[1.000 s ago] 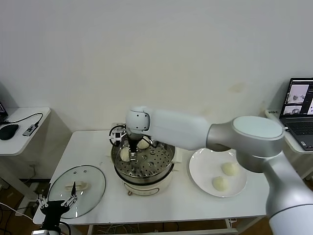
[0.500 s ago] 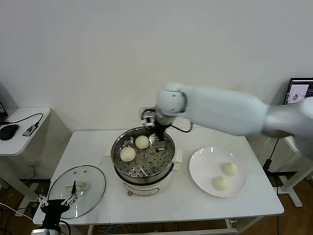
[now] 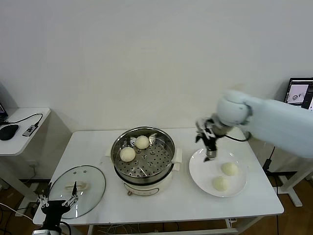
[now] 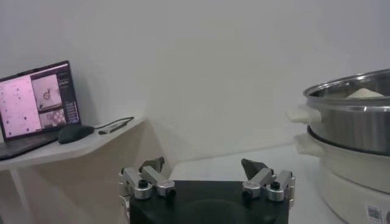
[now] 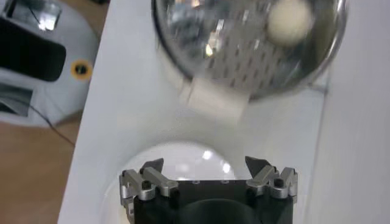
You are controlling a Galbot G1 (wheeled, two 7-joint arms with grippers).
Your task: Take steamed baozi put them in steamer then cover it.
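your right gripper (image 3: 209,155) hangs wide open and empty over the plate (image 3: 200,176); 2 buns (image 3: 135,148) sit in the steamer (image 3: 142,174); left gripper (image 3: 58,202) parked, open.

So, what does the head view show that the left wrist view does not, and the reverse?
Only the head view shows the white plate with two baozi, the open right gripper over the plate, and the glass lid lying on the table.

Only the left wrist view shows more than the edge of the left side table's laptop.

Both show the steamer, the open left gripper and the mouse.
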